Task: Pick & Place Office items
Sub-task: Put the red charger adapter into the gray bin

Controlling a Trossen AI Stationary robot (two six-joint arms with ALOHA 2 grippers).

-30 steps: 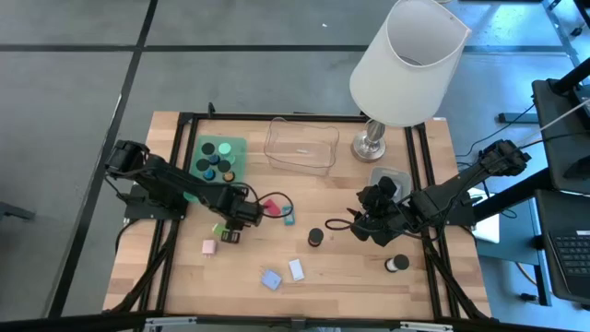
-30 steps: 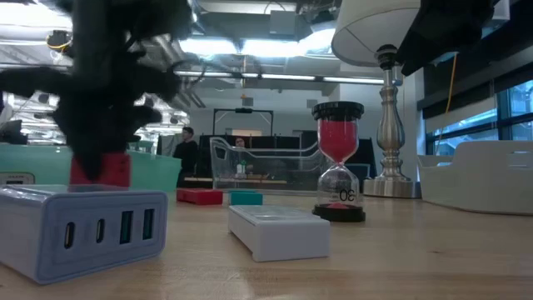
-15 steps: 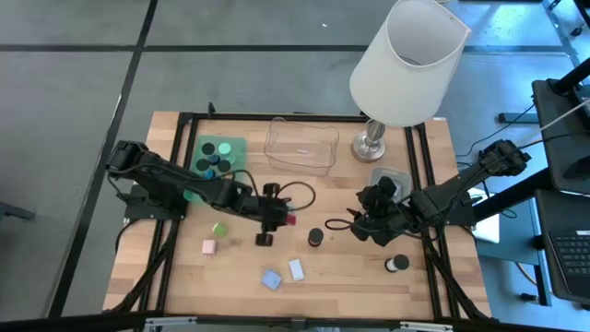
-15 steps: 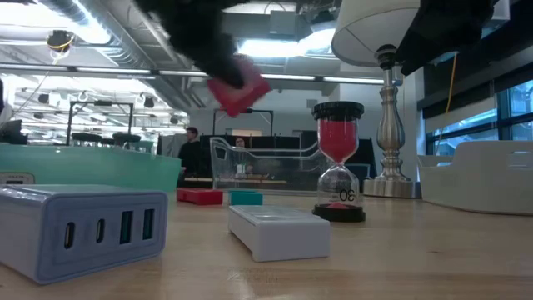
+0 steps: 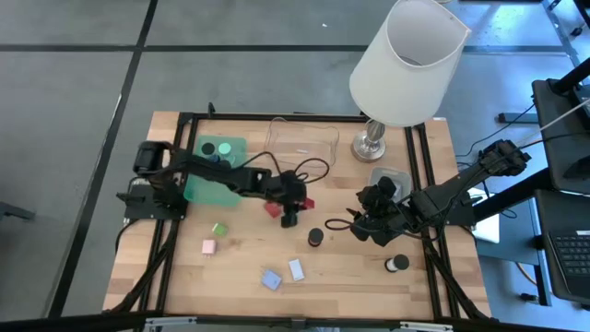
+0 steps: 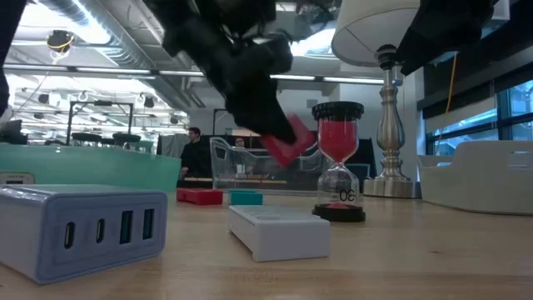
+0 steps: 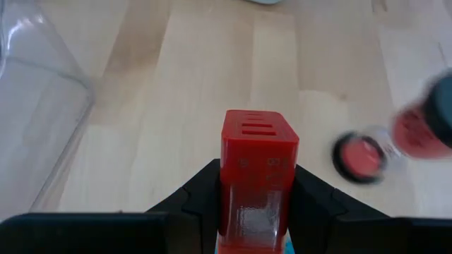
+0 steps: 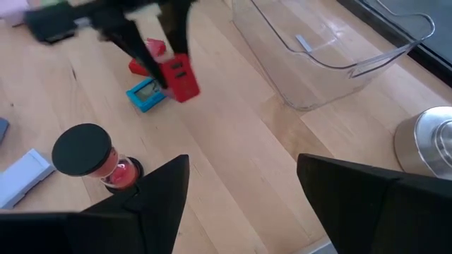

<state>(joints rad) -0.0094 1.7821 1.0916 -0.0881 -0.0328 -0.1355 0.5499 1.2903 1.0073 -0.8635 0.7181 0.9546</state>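
Observation:
My left gripper (image 5: 293, 202) hangs over the middle of the table, just near of the clear tray (image 5: 301, 144), shut on a red block (image 5: 305, 201) with slots in its end face. In the low view the red block (image 6: 291, 142) hangs in the air beside a red-sand hourglass (image 6: 338, 162). A flat red piece (image 8: 145, 58) and a teal piece (image 8: 146, 94) lie on the wood under the left arm. A green block (image 5: 219, 229), a pink block (image 5: 209, 246), a light-blue charger (image 5: 271, 279) and a white block (image 5: 296, 269) lie nearer. My right gripper (image 8: 244, 190) waits open at the right. My left gripper pinches the red block between its two fingers (image 7: 200, 198), one on each long side (image 7: 227, 185). The slotted end (image 7: 258, 131) sticks out past the fingertips. The fingers come slanting down from the table's left. The block is lifted clear of the table and tilted.
A green tray (image 5: 205, 181) holding black discs sits far left. The big white lamp (image 5: 408, 61) stands at the far right, its base (image 8: 428, 143) beside the clear tray. A grey tray (image 5: 390, 176) is by the right arm; a black-and-white cylinder (image 5: 396, 265) stands near right.
My left gripper has lifted the red block off the table near the green tray and carried it toward the table's right and slightly far, up to the clear tray, keeping shut on it. The block rose clear, then came somewhat lower.

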